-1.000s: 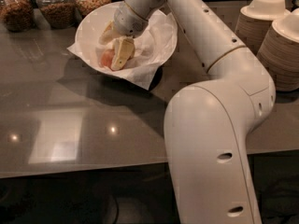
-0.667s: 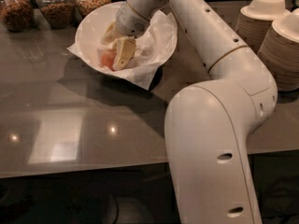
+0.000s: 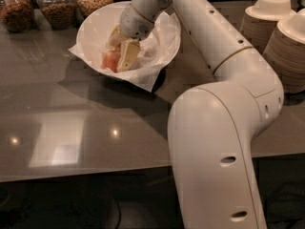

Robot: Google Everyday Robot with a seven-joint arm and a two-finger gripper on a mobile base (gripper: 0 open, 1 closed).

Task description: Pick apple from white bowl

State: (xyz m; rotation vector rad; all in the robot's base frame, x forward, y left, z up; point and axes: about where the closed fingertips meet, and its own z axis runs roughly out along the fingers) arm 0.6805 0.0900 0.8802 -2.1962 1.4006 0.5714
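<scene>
The white bowl, lined with crumpled white paper that spills over its rim, stands at the back left of the grey counter. The reddish-orange apple lies inside it, partly hidden by my gripper. My gripper reaches down into the bowl from the upper right. One cream finger lies against the apple's right side and the other is above it. The apple sits between them, low in the bowl.
Three glass jars of snacks stand behind the bowl along the back edge. Stacks of beige paper bowls stand at the far right. My arm's large white body fills the right foreground over the counter's front edge.
The gripper has shifted slightly down; it stays in the bowl at the apple.
</scene>
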